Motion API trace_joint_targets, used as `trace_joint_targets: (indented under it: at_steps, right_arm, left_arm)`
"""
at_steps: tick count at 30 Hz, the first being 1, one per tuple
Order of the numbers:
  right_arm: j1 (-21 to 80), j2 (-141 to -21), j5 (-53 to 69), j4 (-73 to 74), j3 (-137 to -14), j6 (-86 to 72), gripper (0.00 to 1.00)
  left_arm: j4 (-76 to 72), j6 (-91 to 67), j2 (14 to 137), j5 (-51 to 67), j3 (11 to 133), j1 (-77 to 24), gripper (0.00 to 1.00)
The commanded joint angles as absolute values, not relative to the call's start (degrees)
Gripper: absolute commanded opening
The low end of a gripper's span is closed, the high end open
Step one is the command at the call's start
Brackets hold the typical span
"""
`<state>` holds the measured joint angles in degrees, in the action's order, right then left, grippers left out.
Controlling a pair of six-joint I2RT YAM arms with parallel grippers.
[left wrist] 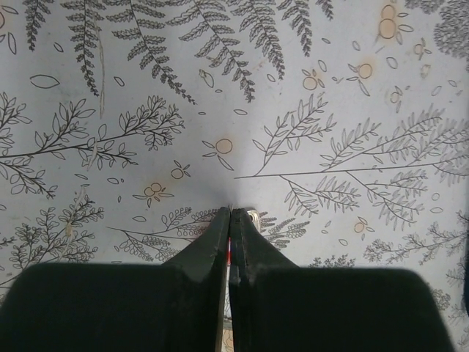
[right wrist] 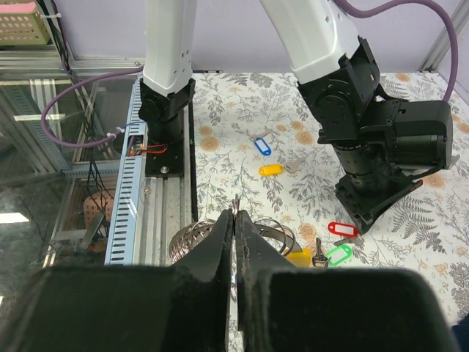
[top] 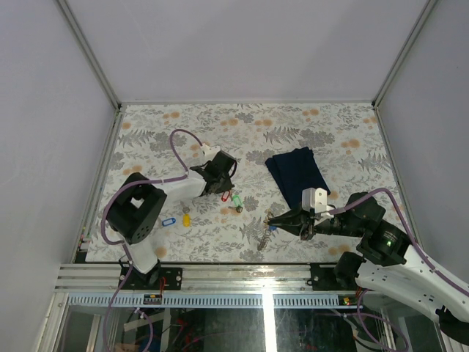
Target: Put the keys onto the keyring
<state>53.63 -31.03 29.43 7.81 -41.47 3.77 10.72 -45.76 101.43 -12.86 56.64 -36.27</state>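
Left hand shut, seemingly on small red-tagged silver key; lift slowly toward four o'clock, to large toothed silvery keyring pinched in right hand.

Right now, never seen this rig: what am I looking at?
Two robot arms bolted at a table's near edge. One picture looks down from overhead; two come from wrist cameras. On the leaf-print tabletop lie a dark navy folded cloth and small silver keys with oval plastic tags: green-tagged key, yellow-tagged key, blue-tagged key. The right claw is shut on a large silvery toothed metal ring. The left claw is shut; what it grips, if anything, I cannot tell.
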Motion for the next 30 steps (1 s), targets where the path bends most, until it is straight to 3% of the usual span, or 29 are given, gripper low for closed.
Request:
trace_joint_targets:
  at_steps: [1,13,23,30]
  right_arm:
    - [53.88,-31.31,28.41,3.31,-42.09,2.9,0.0]
    - [53.88,-33.82,25.73,1.65,-43.17,1.88,0.0]
    - [53.89,-40.09,20.14,-0.21,-45.01,-1.02,0.0]
    - [53.88,-45.15,21.81,3.44,-48.99,-2.63,0.0]
  left_arm:
    - [5.71,-41.49,96.83,-11.72,56.03,-36.04,0.0]
    - [-8.88,-24.97,68.31,6.61,45.46,-36.21,0.0]
    - [6.2,-15.81,63.14,22.34,54.2,-36.35,0.01]
    - [11.46,-11.37,57.08,24.67,56.06,-36.39,0.0]
